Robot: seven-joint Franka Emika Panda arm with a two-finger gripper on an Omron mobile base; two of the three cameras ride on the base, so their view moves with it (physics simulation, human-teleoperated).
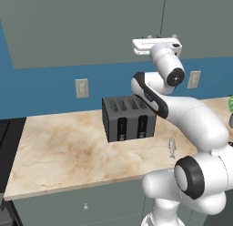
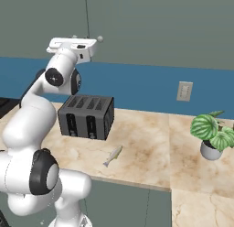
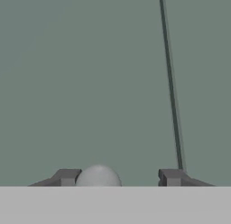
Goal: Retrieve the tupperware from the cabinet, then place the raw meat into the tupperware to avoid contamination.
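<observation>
Simulated kitchen, wall run. Marble-patterned counter (image 1: 63,147), beige with tan veining, fronted below by grey-green base cabinets (image 1: 82,204) with small knobs. Blue backsplash (image 1: 45,84) above it, carrying a pale switch plate (image 1: 82,88) left of the toaster and another outlet plate (image 2: 184,91) further right. A dark appliance edge shows at the counter's far left.

Overhead, the cabinet (image 1: 86,24): grey-green, flat doors, shut, with a thin vertical seam between two of them. A small round knob (image 2: 99,39) sits near the lower edge by that seam.

On the counter: dark grey four-slot toaster (image 2: 87,115) near the back wall. The raw meat (image 2: 112,155), a slim silvery fish, lies flat on the marble in front of the toaster toward the counter's front edge, apart from it. A potted plant (image 2: 211,134) with striped green leaves stands at the right end.

Arm raised, hand level with the cabinet's bottom edge. Gripper (image 3: 121,177) faces the door close up; the knob lies between the fingertips (image 3: 67,176), hard against the left one, with a gap to the right one. Jaws partly parted; whether they actually pinch the knob I cannot tell from this angle.
</observation>
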